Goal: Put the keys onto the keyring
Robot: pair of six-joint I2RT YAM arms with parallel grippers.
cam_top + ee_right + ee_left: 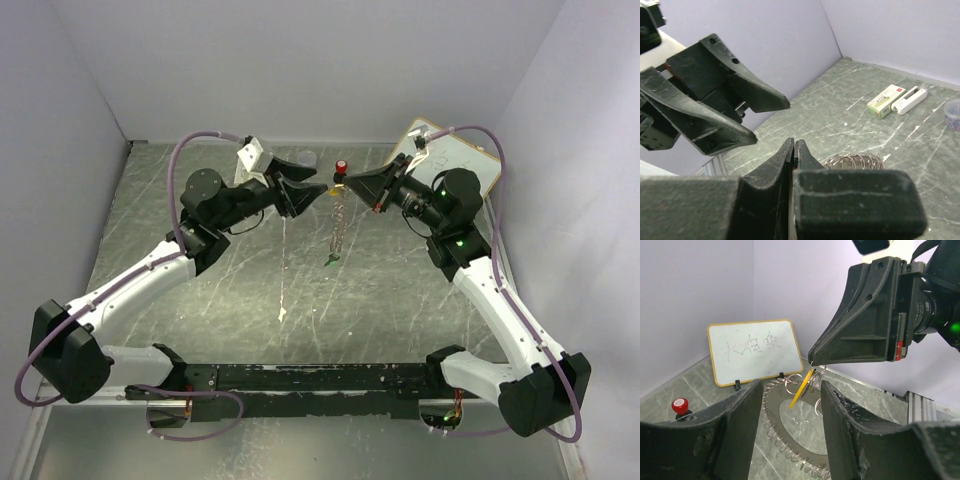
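Observation:
My right gripper (352, 186) is shut on the top of the keyring (339, 225), which hangs edge-on above the table. From the left wrist the keyring (774, 426) is a big ring fringed with wire loops. The yellow key (802, 388) dangles just under the right fingertips. The green key (331, 260) hangs at the ring's lower end. My left gripper (318, 173) is open just left of the ring; its fingers (742, 415) frame the ring without touching it. In the right wrist view the shut right gripper (794, 143) and part of the keyring's fringe (855, 161) show.
A red-capped black knob (341, 166) stands just behind the two grippers. A small whiteboard (455, 155) leans at the back right. Two small boxes (885, 101) and a round cup (954, 107) lie on the table. A white scrap (283, 314) lies mid-table.

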